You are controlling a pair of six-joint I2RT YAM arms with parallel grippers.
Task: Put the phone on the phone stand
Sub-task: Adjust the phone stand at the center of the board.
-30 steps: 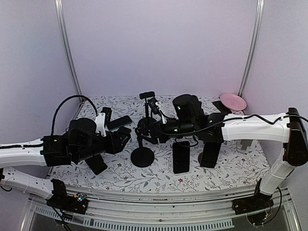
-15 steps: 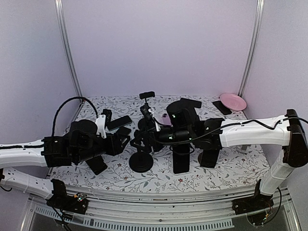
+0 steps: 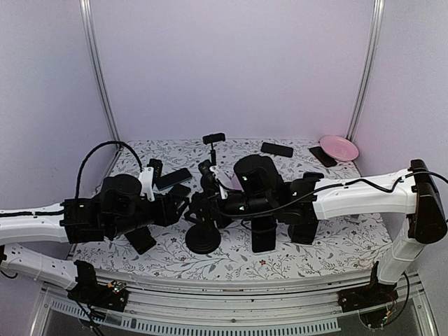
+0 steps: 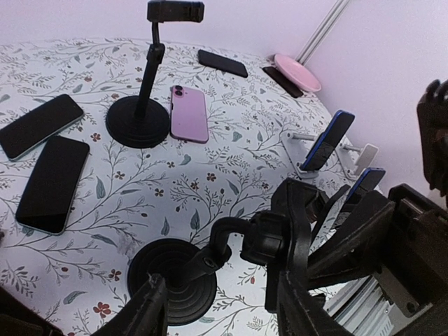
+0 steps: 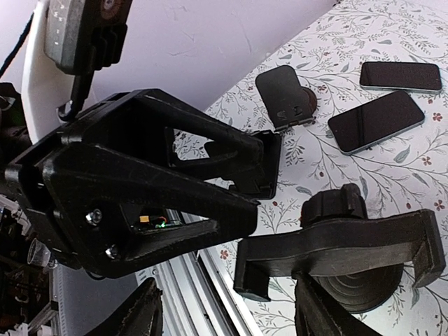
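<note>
On the flowered table (image 3: 329, 245), the left gripper (image 4: 224, 301) and right gripper (image 5: 227, 308) both stand with jaws apart, empty, crowding the phone stand (image 3: 203, 238). The black phone (image 3: 262, 238) lies flat just beside it, unheld. So close together, the grippers may collide or topple the stand.

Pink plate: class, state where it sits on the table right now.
In the top view, the pink plate sits at the far right corner of the table, next to a dark phone lying flat.
</note>
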